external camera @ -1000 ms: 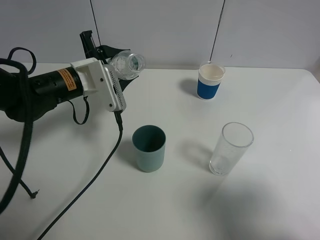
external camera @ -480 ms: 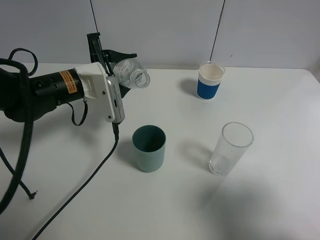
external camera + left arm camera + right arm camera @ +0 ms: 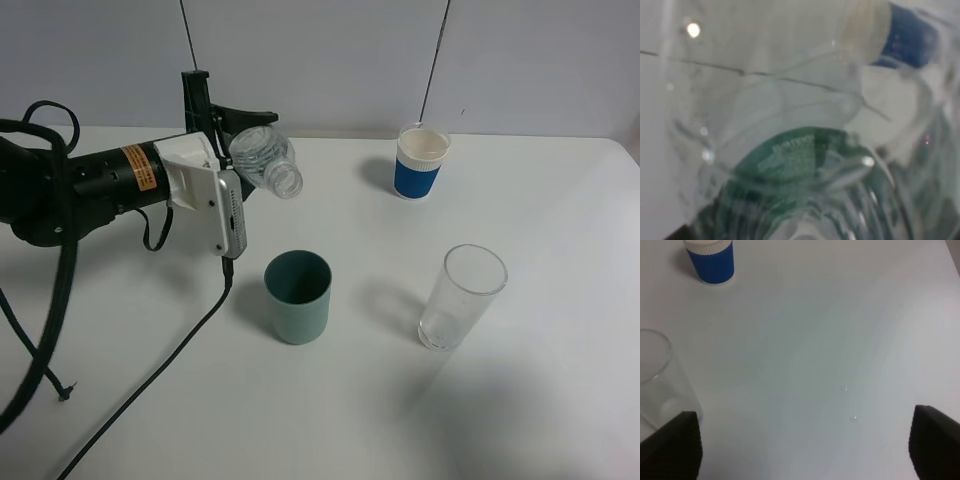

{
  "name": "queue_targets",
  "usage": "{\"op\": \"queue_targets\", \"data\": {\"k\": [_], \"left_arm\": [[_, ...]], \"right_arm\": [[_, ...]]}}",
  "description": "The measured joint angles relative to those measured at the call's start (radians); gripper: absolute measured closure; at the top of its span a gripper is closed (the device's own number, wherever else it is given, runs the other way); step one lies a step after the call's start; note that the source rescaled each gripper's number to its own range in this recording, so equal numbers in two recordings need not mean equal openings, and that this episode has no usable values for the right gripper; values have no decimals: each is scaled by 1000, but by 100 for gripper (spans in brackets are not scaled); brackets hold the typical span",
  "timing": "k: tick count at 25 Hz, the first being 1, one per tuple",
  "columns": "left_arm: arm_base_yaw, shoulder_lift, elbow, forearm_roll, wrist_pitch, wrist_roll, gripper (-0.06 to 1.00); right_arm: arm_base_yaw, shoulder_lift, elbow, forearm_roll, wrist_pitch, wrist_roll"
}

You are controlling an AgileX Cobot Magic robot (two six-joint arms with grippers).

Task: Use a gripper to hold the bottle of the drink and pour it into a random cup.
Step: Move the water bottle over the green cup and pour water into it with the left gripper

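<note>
High view and wrist views. The left gripper (image 3: 228, 165), a black arm end with black jaws on a white plastic housing and an orange label, is closed on the small clear plastic bottle. It holds the bottle in the air behind and to the left of the opaque teal-green cylindrical cup (image 3: 298, 296), tilted so that its neck points down toward the cup. In the left wrist view the bottle (image 3: 800, 155) fills the frame. The tall clear glass (image 3: 460, 297) stands right of the cup, and the white cup with a blue sleeve (image 3: 420, 162) stands behind and right of it, all on the white table (image 3: 560, 400). The right gripper (image 3: 802, 445) shows its dark jaws spread wide over bare tabletop, holding nothing.
</note>
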Motion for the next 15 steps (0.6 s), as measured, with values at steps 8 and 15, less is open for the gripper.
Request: {"op": "queue_targets", "data": {"k": [8, 15], "left_arm": [[0, 3, 0, -12, 0, 62, 88], [-2, 3, 0, -18, 0, 95, 88]], "right_arm": [[0, 0, 0, 0, 0, 0], [0, 0, 0, 0, 0, 0]]}}
